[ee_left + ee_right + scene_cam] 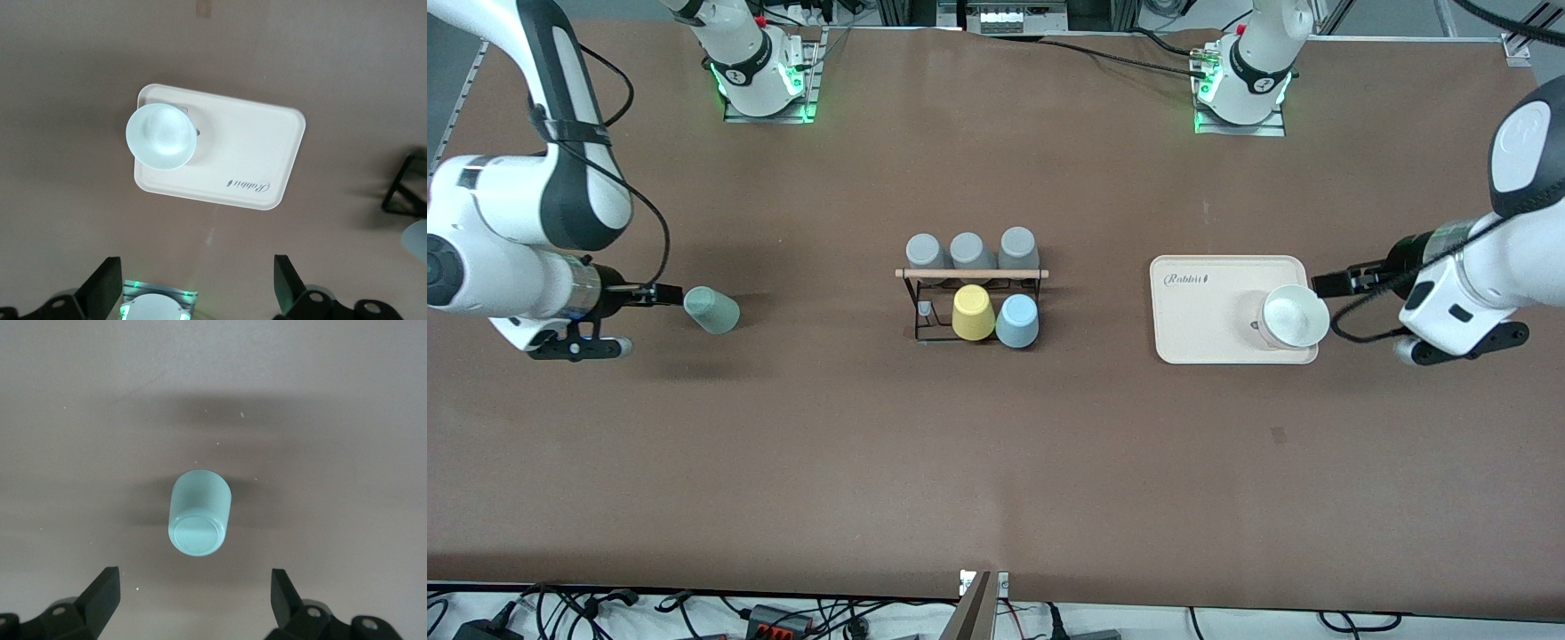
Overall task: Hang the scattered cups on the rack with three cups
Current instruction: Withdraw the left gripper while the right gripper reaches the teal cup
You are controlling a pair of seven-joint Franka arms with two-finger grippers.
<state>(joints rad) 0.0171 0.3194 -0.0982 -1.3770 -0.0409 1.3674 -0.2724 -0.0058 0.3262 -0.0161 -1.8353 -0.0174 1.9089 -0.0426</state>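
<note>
The big brown table (996, 462) carries a cream tray (1209, 320) toward the left arm's end, and in that tray's corner nearest the left arm stands a pale cup (1294, 316) with its mouth up. In the middle of the table is the black rack (971, 302) with three grey cups (971, 251) along the edge farther from the front camera, and a yellow cup (972, 313) and a blue cup (1016, 320) on the nearer edge. A green cup (711, 309) stands upside down toward the right arm's end; the right gripper (193, 597) hangs just beside it with fingers wide apart, and the left gripper (197, 290) hangs beside the tray, fingers wide apart too.
</note>
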